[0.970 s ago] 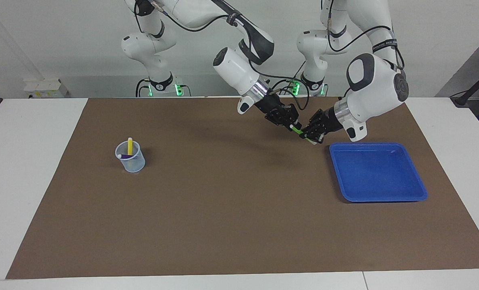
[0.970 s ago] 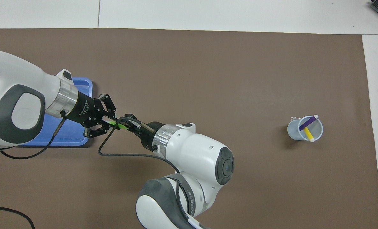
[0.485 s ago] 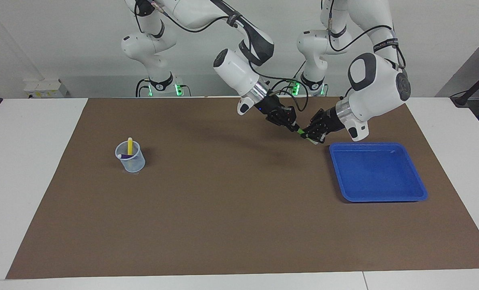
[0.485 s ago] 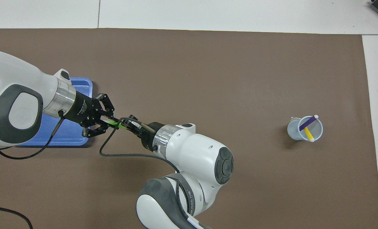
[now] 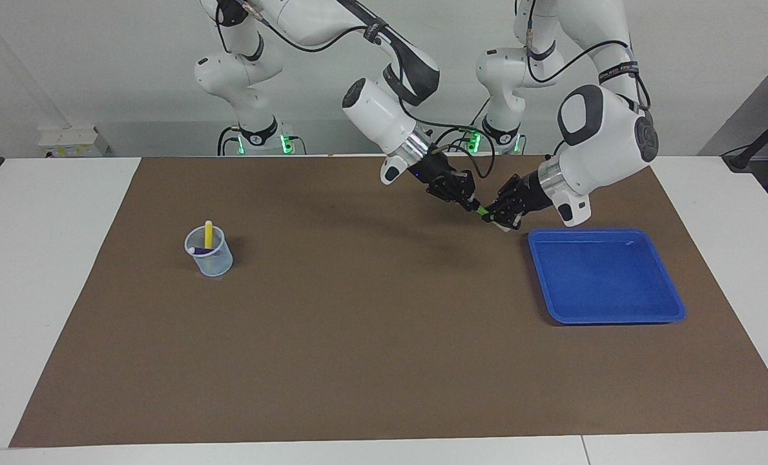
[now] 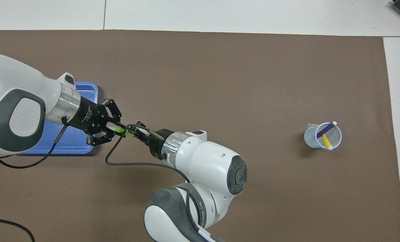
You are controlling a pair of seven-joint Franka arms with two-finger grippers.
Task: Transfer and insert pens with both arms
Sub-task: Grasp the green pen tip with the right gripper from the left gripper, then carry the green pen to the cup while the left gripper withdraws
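Both grippers met in the air over the brown mat, beside the blue tray. The right gripper pinched the green pen; the left gripper was on it too, its jaws' state unclear. The yellow pen and purple pen stood in the clear cup, well apart, toward the right arm's end.
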